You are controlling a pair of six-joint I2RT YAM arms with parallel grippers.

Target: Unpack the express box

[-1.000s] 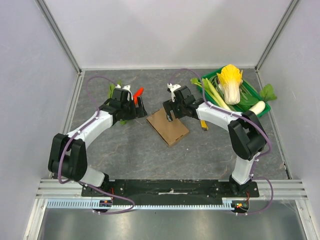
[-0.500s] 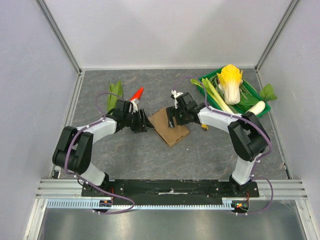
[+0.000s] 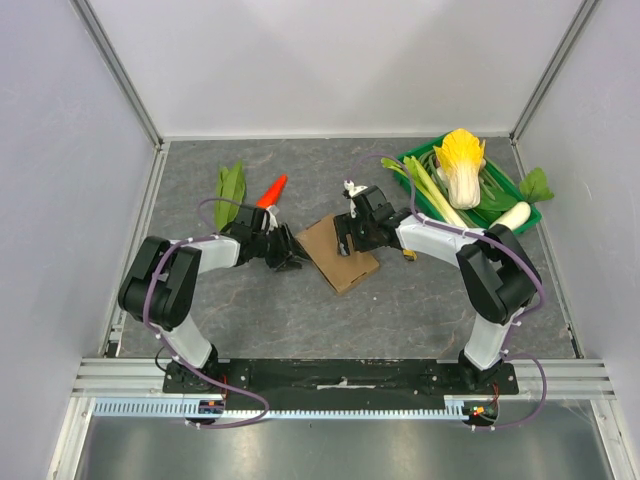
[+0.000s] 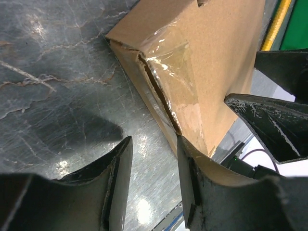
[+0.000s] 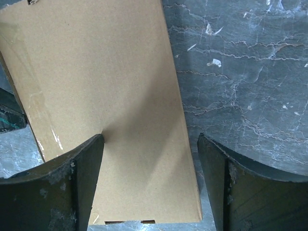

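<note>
The express box [image 3: 341, 256] is lying flat in the middle of the worktop [image 3: 400, 300], with clear tape [image 4: 175, 67] shining across its end seam. The left gripper [image 3: 294, 254] is sitting low at the box's left edge. Its jaws are standing half parted with only bare worktop between them, one finger just beside the cardboard. The right gripper [image 3: 345, 242] is resting on the box, jaws spread wide and grasping nothing.
</note>
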